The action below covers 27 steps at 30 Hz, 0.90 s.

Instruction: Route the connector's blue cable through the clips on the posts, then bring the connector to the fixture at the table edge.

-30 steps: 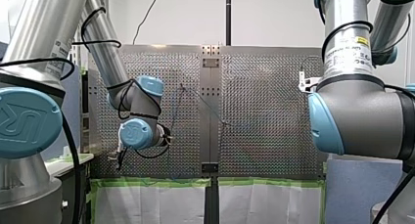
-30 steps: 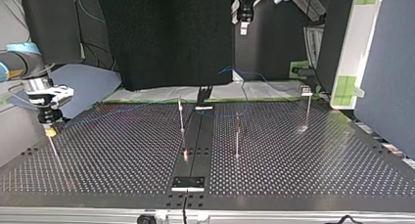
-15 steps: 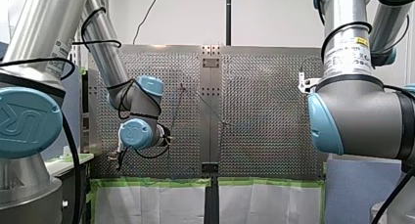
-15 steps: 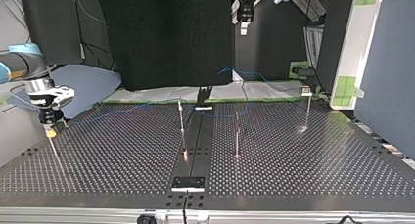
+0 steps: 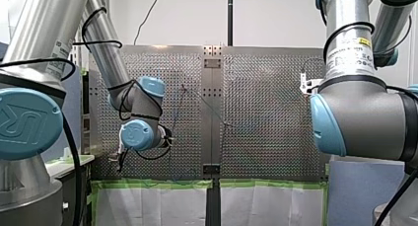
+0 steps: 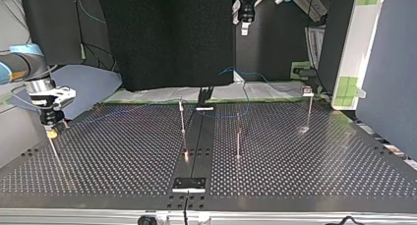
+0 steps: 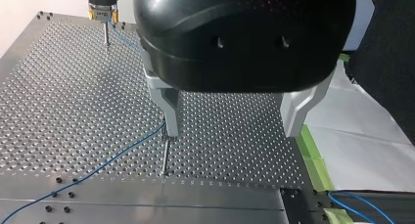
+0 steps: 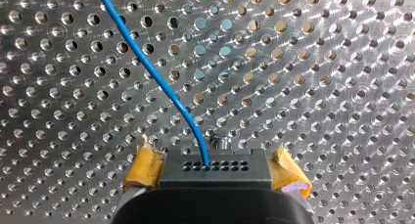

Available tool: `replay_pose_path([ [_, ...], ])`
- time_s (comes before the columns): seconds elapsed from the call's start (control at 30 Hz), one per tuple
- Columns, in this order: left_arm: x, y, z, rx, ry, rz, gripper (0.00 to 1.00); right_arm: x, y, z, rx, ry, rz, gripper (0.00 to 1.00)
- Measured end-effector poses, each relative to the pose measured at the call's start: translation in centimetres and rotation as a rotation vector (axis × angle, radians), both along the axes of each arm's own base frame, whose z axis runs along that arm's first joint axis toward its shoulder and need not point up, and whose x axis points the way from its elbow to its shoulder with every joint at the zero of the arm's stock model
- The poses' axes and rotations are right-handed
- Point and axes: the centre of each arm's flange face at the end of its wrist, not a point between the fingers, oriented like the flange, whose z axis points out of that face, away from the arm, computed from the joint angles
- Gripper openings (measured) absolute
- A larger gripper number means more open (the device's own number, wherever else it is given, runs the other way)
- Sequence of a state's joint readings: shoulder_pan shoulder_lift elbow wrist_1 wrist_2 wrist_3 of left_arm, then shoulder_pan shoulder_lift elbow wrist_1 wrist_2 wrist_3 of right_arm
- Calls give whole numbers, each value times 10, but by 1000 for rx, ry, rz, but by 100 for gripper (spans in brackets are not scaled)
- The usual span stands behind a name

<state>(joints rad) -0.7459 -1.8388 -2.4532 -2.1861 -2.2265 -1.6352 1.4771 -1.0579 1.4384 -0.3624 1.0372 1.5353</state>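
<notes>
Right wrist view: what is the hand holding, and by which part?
My right hand holds the connector by its two side faces, between the yellow pads; the blue cable leaves its front face. My left hand holds nothing.

Four posts (image 6: 238, 139) stand on the table (image 6: 319, 176). In the top view one is at the left under my right gripper (image 6: 49, 130), two flank the middle strip (image 6: 196, 141), and one is far right. A fixture (image 6: 189, 184) sits on the strip's near end. The connector (image 8: 215, 168) lies between the right gripper's fingers, and its cable (image 8: 161, 82) leads toward the middle posts. My left gripper (image 6: 244, 28) hangs above the far edge.
</notes>
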Motion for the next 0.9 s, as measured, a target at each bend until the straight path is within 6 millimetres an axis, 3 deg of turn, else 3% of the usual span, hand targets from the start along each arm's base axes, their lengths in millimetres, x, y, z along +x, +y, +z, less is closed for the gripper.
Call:
replay_pose_path([
  [0.9,0,1,0,4,4,2,100,2,0,2,-7,1,-10,98],
])
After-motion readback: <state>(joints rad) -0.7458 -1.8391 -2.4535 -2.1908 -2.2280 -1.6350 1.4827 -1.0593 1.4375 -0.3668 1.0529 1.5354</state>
